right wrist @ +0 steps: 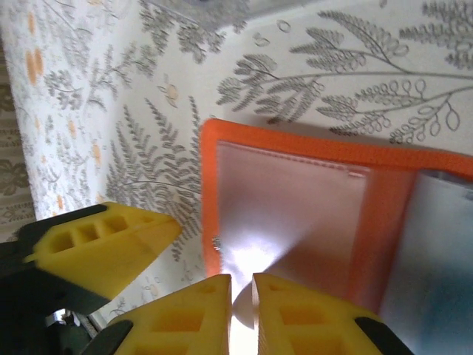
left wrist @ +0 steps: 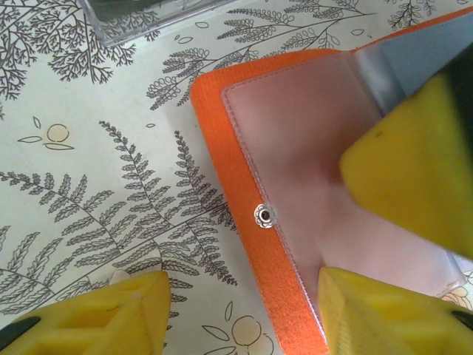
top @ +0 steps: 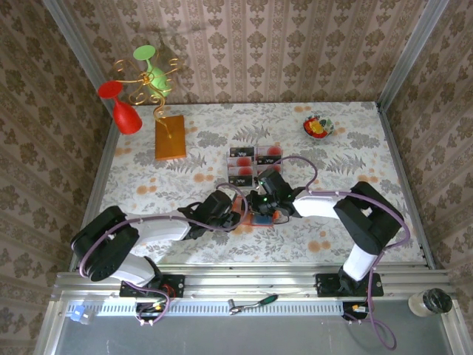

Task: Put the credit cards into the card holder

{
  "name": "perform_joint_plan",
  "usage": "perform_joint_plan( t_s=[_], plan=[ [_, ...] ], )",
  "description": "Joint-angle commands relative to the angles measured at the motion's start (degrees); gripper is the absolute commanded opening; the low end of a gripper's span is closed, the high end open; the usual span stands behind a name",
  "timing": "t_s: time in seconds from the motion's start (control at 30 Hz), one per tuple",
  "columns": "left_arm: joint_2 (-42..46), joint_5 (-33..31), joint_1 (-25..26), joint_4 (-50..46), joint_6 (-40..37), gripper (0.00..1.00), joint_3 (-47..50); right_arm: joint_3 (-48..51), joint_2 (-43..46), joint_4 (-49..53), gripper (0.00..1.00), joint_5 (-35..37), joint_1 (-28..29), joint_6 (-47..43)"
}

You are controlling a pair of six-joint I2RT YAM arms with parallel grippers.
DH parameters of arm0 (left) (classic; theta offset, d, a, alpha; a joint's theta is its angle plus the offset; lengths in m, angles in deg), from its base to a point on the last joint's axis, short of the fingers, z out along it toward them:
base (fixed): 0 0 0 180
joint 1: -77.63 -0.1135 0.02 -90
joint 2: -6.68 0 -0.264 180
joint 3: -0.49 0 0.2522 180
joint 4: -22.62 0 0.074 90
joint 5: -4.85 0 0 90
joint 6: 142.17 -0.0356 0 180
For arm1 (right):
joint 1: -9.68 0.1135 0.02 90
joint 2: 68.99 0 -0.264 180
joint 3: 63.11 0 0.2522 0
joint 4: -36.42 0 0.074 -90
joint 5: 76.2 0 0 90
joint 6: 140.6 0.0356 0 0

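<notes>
The orange card holder (top: 260,219) lies open on the table between both grippers. Its clear pocket (left wrist: 295,133), snap button (left wrist: 264,215) and grey-blue inside (left wrist: 436,52) face up. My left gripper (left wrist: 247,318) is open and straddles the holder's orange edge, one finger (left wrist: 384,314) over the pocket and the other over the cloth. My right gripper (right wrist: 242,310) is nearly shut over the clear pocket sheet near the snap, with a small gap between its fingertips. The red and black credit cards (top: 251,164) lie in a clear tray (left wrist: 148,15) just beyond the holder.
An orange-brown block (top: 170,137) with gold wire stands at the back left, with a red glass (top: 126,111) and a green glass (top: 155,70) by it. A small bowl (top: 318,127) of colourful bits sits at the back right. Walls close three sides.
</notes>
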Motion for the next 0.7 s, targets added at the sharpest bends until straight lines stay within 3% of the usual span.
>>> perform_joint_plan(
  t_s=[0.0,0.47,0.6,0.67],
  plan=[
    [-0.5,-1.1,0.4,-0.7,-0.6,0.55,-0.5,-0.3,3.1,2.0,0.18,0.2,-1.1,-1.9],
    [2.6,-1.8,0.3,-1.7,-0.5,0.57,-1.0,1.6,0.1,2.9,0.07,1.1,-1.2,-3.6],
    [5.5,-2.6,-0.2,-2.9,-0.4,0.66,-1.6,1.2,-2.3,2.1,0.05,0.8,-0.2,-3.4],
    [7.3,-2.7,-1.3,-3.6,0.4,0.77,-1.8,1.2,-2.8,1.6,0.05,0.8,0.0,-3.3]
  ],
)
